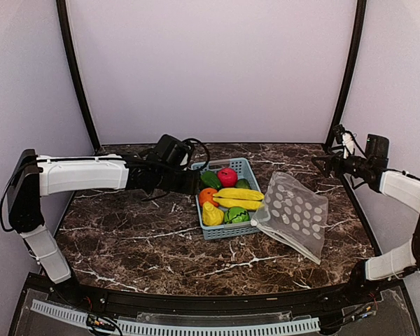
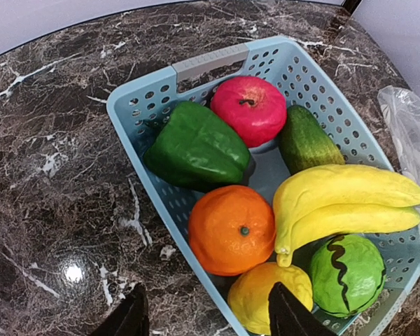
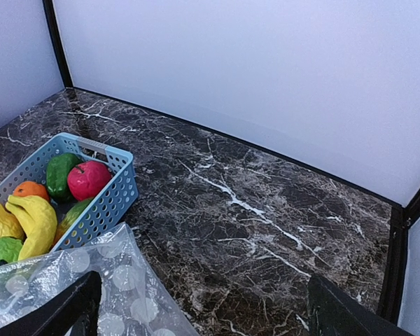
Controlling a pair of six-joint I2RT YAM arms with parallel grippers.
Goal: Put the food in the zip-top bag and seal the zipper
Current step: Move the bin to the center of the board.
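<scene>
Left gripper (image 2: 208, 323), jaws partly open by the orange (image 2: 232, 229), might clip the basket (image 2: 143, 85) rim; right gripper (image 3: 210, 318) hangs wide, empty.

White-shelled left arm (image 1: 80, 173) and right arm (image 1: 404, 189), black joints (image 1: 22, 199), looped black cables (image 1: 206, 154), dark claw fingers (image 2: 287, 316)

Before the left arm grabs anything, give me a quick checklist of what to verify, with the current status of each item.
1. Left gripper open and empty: ok.
2. Left gripper above the basket, with the orange and pear nearest it: ok.
3. Food uncovered in the basket, none in the bag: ok.
4. Right gripper open and empty: ok.
5. Bag held by a gripper: not ok, it lies loose beside the basket.
6. Bag mouth open: cannot tell.
</scene>
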